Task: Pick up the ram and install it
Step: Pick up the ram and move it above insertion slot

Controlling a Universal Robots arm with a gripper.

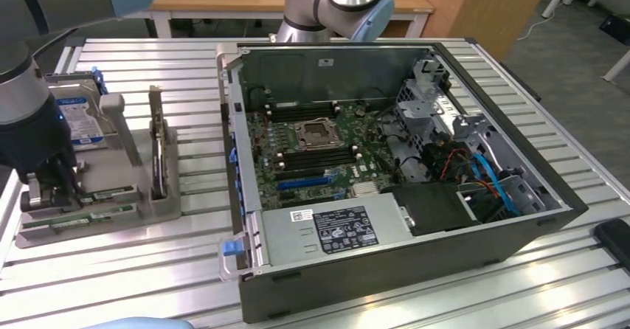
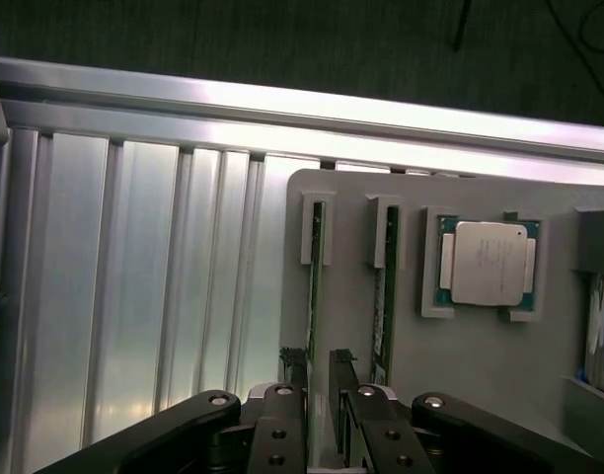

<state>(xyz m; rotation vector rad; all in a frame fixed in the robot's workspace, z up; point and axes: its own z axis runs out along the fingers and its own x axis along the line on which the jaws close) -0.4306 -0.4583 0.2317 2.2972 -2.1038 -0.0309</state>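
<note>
Ram [image 2: 315, 276] stands on edge in a slot of the grey holder [image 2: 480, 375], its near end between the half-open fingers [image 2: 294, 370], which straddle it without visibly clamping; twin stick [image 2: 384, 286] just beside.

A: What carries everything here?
B: One table [image 1: 177, 56], topped with silver metal slats with grooves between them.
A: What sits directly on it?
B: Two items. One grey tray [image 1: 165, 209], toward the exterior view's left. One black computer case [image 1: 414, 262], side open and facing up, toward the right. They are near each other, not touching.
</note>
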